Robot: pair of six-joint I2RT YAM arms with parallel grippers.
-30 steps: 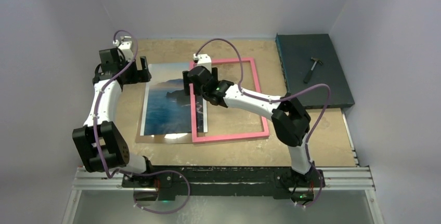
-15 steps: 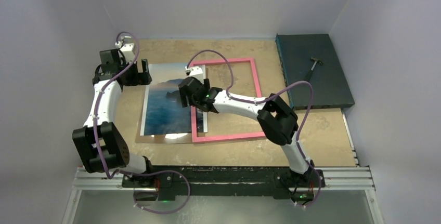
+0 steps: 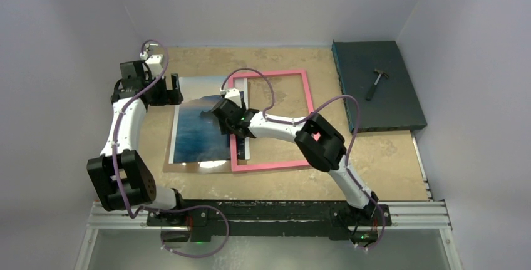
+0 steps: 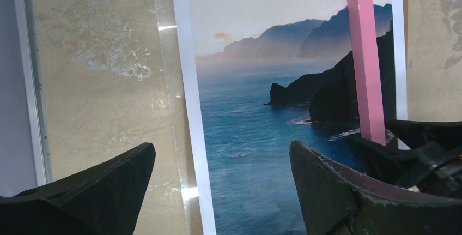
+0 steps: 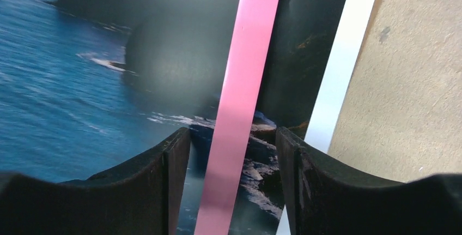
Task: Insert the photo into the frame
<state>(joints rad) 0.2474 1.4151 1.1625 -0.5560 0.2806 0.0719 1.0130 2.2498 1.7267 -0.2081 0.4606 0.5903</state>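
Centre-left on the mottled tan surface [image 3: 376, 151]: one glossy rectangular photo [image 3: 200, 129], blue sea, dark cliffs, white border. Across its right edge, one thin pink frame [image 3: 275, 165]. Two tools: left tool [image 4: 220, 150] gaping wide above photo's left border; right tool [image 5: 231, 137] narrower, astride pink rail, gaps both sides.

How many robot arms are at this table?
2. The left arm reaches beside the photo's far left corner; the right arm stretches over the frame's left rail.
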